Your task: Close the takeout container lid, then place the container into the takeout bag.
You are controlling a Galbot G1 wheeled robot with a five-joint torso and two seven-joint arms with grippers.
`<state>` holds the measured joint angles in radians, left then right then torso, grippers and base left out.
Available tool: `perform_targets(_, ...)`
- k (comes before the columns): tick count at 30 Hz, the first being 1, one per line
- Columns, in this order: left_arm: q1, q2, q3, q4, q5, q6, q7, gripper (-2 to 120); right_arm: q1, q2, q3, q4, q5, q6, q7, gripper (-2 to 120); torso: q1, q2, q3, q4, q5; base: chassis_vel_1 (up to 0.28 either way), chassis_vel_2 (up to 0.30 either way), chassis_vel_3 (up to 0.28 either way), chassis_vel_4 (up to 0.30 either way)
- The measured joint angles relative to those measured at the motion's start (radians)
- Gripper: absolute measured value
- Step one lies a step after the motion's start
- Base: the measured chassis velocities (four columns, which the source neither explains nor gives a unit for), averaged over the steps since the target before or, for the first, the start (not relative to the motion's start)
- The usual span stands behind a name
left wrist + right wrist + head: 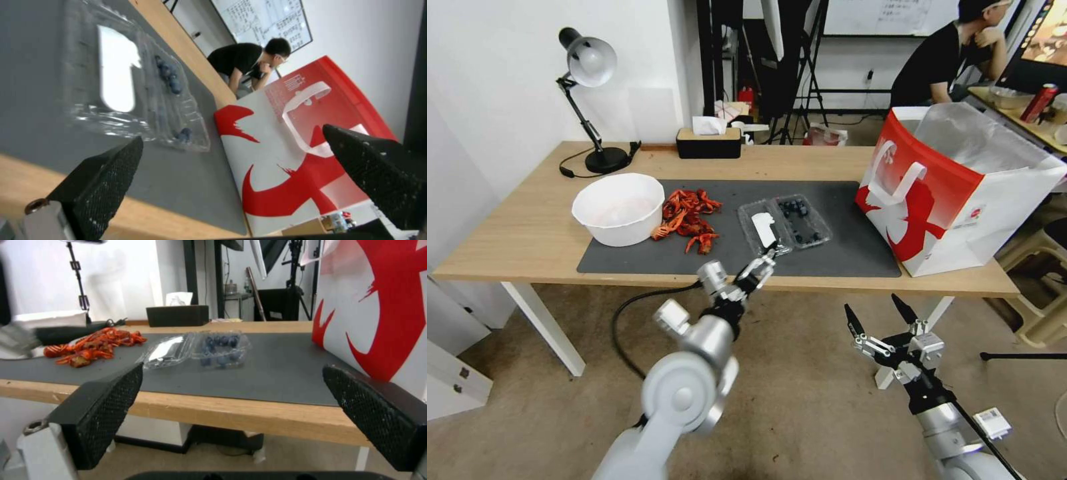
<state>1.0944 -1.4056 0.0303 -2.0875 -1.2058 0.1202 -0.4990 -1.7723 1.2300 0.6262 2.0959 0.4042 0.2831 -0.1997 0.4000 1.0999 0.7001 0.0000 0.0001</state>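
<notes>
Head view: left end effector point(758, 265) raised at the counter's point(527, 233) front edge, fingers spread and gripping nothing, tips just short of the lid point(765, 228). Clear of the plastic, no contact yet.

Beyond the tips, takeout container point(785, 223) lying fully open on the dark mat point(854, 227), about mid-counter: sticker-bearing lid toward the left, berry half point(804, 219) toward the right, hinge running between them from front to back. Pile of red crayfish point(688, 218) and a white bowl point(619, 208) farther left on the mat; takeout bag point(960, 193) standing upright and open-mouthed at the counter's right end, well apart from the container.

Right end effector point(879, 320) held in front of the counter, a little above the height of its top, fingers likewise wide apart and empty.

Step in hand, by the look of things: closing the lid. Best done by catching the lid's outer left rim from beneath, swinging it up and over the hinge onto the berries, then pressing down along the rim until the halves seat. Thin plastic likely to flex and slide on the mat, so a light touch and a slow arc advised; too hard a push apt to shove the whole clamshell toward the bag or spill berries. Full latch worth confirming before any lift toward the bag.
</notes>
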Motion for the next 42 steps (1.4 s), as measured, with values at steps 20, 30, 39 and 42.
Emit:
perform_targets(20,-0.183,-0.136,0.101,0.231,0.023,-0.015,-0.136,100,0.006,0.026,0.007,-0.031,-0.023,0.003,0.002,100,0.000,0.000,0.000,0.0001,0.0000,0.000,0.000,0.000,0.000)
perform_targets(30,-0.223,-0.181,0.104,0.323,0.015,-0.024,-0.173,100,0.017,0.025,0.003,-0.042,-0.029,0.003,0.003,100,0.000,0.000,0.000,0.0000,0.0000,0.000,0.000,0.000,0.000)
perform_targets(39,-0.244,-0.194,0.092,0.364,0.009,-0.032,-0.187,100,0.023,0.024,0.004,-0.054,-0.027,0.007,0.003,100,0.000,0.000,0.000,0.0000,-0.0001,0.000,0.000,0.000,0.000)
perform_targets(42,-0.249,-0.200,0.088,0.376,0.007,-0.034,-0.190,100,0.025,0.024,0.002,-0.057,-0.027,0.008,0.003,100,0.000,0.000,0.000,0.0000,-0.0001,0.000,0.000,0.000,0.000)
